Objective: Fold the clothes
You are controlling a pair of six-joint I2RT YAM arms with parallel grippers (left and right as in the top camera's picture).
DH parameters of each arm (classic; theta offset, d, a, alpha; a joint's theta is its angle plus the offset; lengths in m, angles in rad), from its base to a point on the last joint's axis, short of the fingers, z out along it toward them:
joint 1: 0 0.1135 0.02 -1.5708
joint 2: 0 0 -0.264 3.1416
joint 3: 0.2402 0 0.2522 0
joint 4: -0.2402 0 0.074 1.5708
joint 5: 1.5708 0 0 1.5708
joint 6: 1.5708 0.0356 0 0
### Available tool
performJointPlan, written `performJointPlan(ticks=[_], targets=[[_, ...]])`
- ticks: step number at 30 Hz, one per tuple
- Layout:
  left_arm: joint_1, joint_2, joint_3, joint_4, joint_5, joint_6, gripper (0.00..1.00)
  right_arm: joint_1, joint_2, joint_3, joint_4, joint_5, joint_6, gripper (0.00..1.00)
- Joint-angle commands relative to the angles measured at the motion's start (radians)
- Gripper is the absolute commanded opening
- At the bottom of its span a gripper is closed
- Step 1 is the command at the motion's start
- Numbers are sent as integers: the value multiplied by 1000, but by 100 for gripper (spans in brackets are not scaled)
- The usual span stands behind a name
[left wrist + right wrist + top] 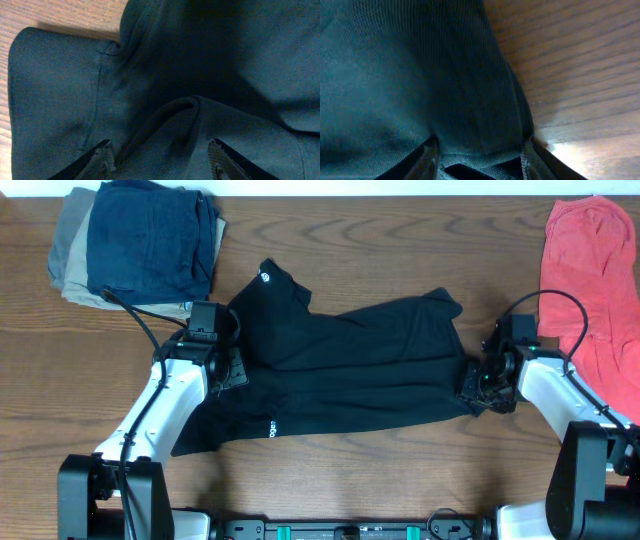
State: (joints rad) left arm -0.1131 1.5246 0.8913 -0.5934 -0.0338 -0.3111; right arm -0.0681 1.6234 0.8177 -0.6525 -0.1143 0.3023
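Straddling the clothes [350,370], spread mid-way across the table [400,240], our left gripper [160,152] and right gripper [480,150] stand half open over its left and right edges, clamping nothing. We judge a fold is starting: next, close the right gripper alone.

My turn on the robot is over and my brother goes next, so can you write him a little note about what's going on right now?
Left gripper: open, low on the left end of the black garment, a ridge of cloth between its jaws.
Right gripper: open, at the garment's right edge, cloth between its jaws.
Garment: lies across the middle of the table, long and rumpled.
Done: seems doubled over once, loosely.
Left to do: smooth it, fold it shorter.
Red shirt and navy-khaki pile lie apart at the far corners.
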Motion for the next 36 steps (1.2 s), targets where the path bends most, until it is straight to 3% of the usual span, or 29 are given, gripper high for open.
performJointPlan(ticks=[1,6,7,36], targets=[[0,8,-9,1,-19,-5,62,4,11,-28,14,-10,7,41],[0,8,-9,1,-19,-5,62,4,11,-27,26,-9,13,3],[0,8,-9,1,-19,-5,62,4,11,-27,29,-9,15,1],[0,8,-9,8,-19,-5,62,3,11,125,1,-6,23,1]])
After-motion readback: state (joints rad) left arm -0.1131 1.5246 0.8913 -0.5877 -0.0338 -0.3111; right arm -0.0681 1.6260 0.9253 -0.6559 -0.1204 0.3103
